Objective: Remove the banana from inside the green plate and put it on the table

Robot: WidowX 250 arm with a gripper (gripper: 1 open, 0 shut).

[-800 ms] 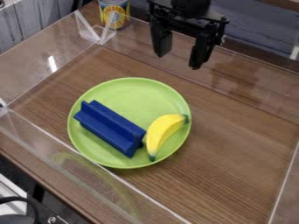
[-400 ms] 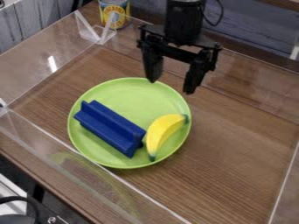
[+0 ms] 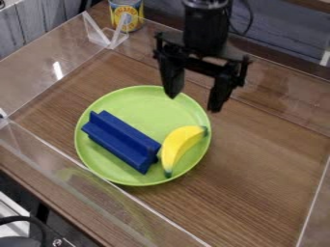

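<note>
A small yellow banana with a greenish tip lies inside the round green plate, near its right rim. A blue block lies beside it in the plate's middle. The plate rests on the brown wood-grain table. My gripper hangs open above the plate's far right rim, a little beyond and above the banana. Its dark fingers point down with nothing between them.
Clear acrylic walls run around the table's edges. A yellow and white can stands behind the far wall at the back left. Bare wood lies to the right of the plate and in front of it.
The gripper has come down and toward the front, from above the far table edge to just over the plate's far right rim. Its jaws have stayed open. Banana, block and plate have not moved.
</note>
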